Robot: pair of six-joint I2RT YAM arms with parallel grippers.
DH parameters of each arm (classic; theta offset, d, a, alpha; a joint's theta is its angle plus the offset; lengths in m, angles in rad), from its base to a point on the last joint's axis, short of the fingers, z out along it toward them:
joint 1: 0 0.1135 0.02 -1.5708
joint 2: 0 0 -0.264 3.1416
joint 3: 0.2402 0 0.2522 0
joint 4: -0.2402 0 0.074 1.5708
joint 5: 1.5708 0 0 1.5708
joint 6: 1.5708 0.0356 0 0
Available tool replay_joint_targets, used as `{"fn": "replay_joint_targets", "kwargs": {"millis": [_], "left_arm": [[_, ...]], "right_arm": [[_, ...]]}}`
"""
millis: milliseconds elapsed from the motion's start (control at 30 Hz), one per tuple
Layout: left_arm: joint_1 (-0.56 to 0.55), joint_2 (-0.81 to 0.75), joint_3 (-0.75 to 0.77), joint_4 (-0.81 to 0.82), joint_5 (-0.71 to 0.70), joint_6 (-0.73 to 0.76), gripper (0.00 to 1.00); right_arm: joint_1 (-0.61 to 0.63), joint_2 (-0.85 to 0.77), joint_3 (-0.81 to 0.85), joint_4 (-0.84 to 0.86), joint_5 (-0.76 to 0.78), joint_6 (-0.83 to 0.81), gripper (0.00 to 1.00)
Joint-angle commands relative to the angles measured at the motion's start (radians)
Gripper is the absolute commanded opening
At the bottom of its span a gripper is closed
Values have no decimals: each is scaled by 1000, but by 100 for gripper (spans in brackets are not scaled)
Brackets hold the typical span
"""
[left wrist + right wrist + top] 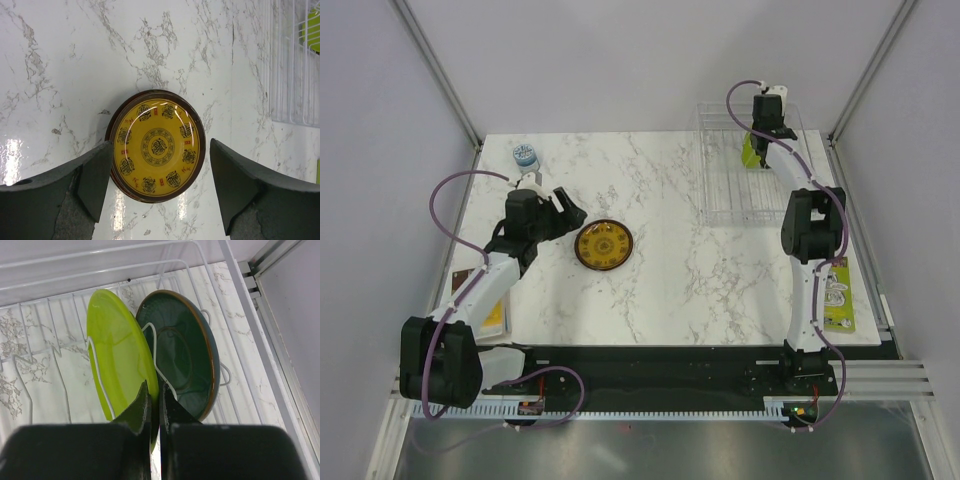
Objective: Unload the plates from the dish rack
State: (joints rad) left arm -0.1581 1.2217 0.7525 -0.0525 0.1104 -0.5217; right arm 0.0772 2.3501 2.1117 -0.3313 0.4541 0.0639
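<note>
Right gripper (154, 390) is filling the bottom of the right wrist view, its two dark jaws drawn almost together and clamping the lower rim of the lime green plate (117, 355); a sliver of green is showing in the narrow gap between them. That plate is standing on edge in the dish rack (725, 170), leaning slightly, with the dark teal plate (190, 360) standing just beside it toward the rack's right end. White wire dividers are crossing in front of both plates. The two are overlapping in this view, and I cannot tell whether they are touching. From the top view, the rack is sitting at the far right corner of the surface (670, 290), and the right arm is reaching over it. Left gripper (160, 170) is hanging over the surface with its jaws wide apart, gripping nothing. The amber plate (157, 145) is lying flat and face up, showing between the two jaws in the left wrist view; its rim is passing behind the tip of the jaw at the view's left, contact not resolvable. From above, this plate is resting left of centre, just beside the left gripper and well apart from the rack. A blue-grey container (525, 155) is standing at the far left corner; a printed card (837, 295) is lying along the right edge.
</note>
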Motion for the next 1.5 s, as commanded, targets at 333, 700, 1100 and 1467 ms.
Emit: {"fn": "replay_joint_targets", "kwargs": {"millis": [333,700,1100,1467], "left_arm": [[-9,-31,22,-9,20,61,84],[-12,-71,5,89,195,12,84],[-64,-76,-94,310,339,-143,84],[-74,-56,-192,387,311,-159,84]], "right_arm": [[231,-460,-258,207,599,-237,0],[424,-891,-705,26,-99,249,1],[628,-893,-987,313,-330,546,0],[725,-830,-1029,477,-428,652,0]]}}
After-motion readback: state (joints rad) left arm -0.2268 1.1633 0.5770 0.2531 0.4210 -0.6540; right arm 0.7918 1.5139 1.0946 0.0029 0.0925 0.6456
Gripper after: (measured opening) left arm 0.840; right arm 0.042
